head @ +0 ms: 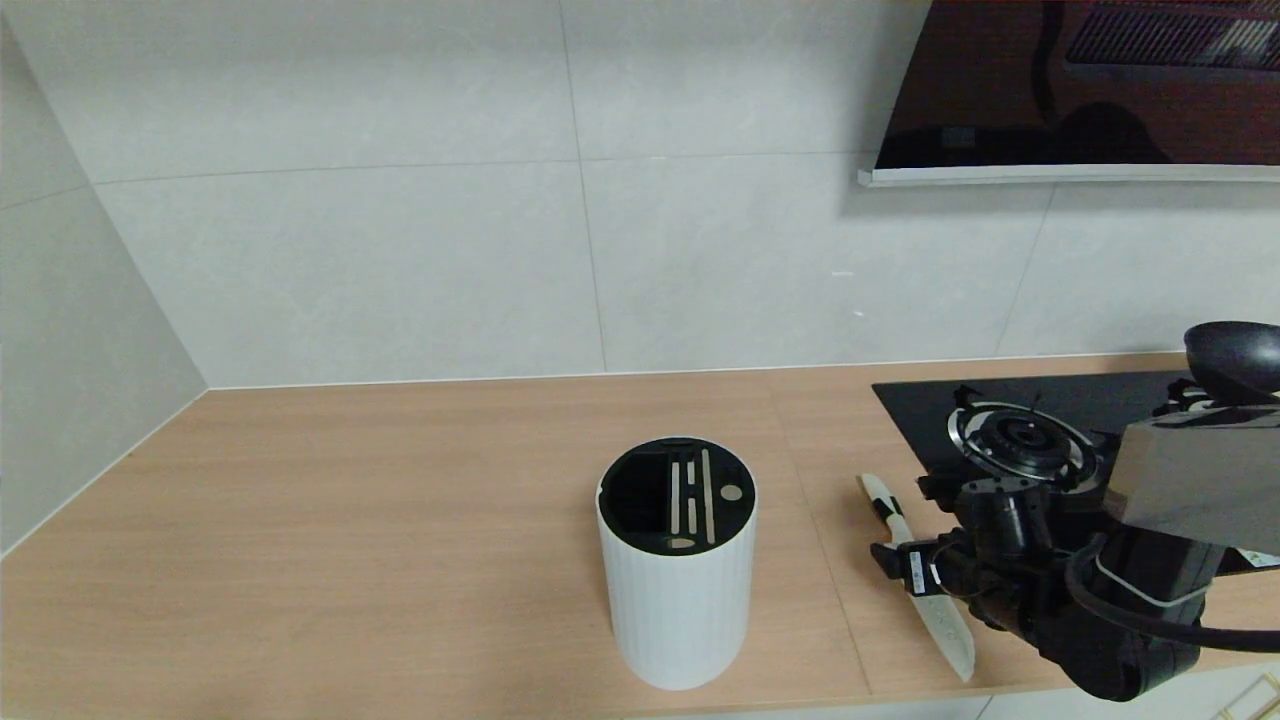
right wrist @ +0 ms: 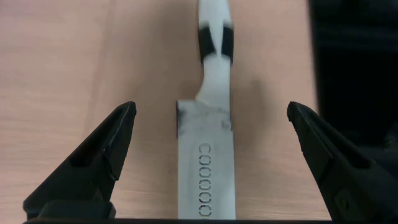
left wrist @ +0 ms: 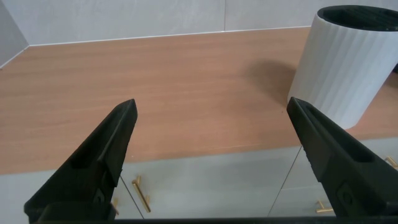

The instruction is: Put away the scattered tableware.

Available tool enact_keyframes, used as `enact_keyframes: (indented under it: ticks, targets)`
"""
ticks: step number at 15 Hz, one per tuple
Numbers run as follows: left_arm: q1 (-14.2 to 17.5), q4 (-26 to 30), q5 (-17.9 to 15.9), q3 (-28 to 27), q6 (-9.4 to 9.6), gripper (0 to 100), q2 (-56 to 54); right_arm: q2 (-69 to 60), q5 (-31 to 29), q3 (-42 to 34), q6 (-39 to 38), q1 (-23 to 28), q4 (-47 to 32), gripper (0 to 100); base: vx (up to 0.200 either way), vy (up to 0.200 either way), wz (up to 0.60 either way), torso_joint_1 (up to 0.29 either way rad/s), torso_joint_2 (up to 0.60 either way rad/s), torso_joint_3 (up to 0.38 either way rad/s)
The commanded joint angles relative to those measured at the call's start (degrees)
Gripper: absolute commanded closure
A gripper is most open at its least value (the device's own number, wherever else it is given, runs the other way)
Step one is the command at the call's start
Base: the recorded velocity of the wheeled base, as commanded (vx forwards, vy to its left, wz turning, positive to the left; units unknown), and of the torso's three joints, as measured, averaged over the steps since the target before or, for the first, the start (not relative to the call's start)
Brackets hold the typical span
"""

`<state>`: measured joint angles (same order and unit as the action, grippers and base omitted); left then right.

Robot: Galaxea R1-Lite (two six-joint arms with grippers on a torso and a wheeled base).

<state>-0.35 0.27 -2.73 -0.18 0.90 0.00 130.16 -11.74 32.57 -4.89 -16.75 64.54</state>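
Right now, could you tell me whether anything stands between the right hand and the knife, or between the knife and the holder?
Nothing visible does. The open right hand hangs directly over the knife, and only bare counter lies between the knife and the white holder.

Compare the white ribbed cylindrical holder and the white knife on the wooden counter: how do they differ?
The white ribbed cylindrical holder stands upright on the wooden counter; the white knife with a black band lies flat on it. The holder is wide and round, with a black slotted top; the knife is long, thin and flat. Both are mostly white with black parts.
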Motion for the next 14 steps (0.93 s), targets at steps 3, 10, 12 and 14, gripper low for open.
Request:
enact_keyframes:
  ticks: [3,10,12,14]
  targets:
    - [0.00,0.00,0.01,0.01,-0.02,0,0.09,2.73,-0.04,1.09,-0.56,0.05,0.15,0,0.000,0.000,0.00,0.000,0.00,0.000]
    - [0.00,0.00,0.01,0.01,0.06,0,0.09,4.31,-0.13,3.20,-3.02,-0.04,0.15,0,0.000,0.000,0.00,0.000,0.00,0.000]
    - [0.00,0.00,0.01,0.01,0.06,0,0.09,4.40,-0.13,3.20,-3.02,-0.04,0.15,0,0.000,0.000,0.00,0.000,0.00,0.000]
    - [0.00,0.00,0.01,0.01,-0.02,0,0.09,4.40,-0.83,3.20,-3.02,-0.04,0.15,0,0.000,0.000,0.00,0.000,0.00,0.000]
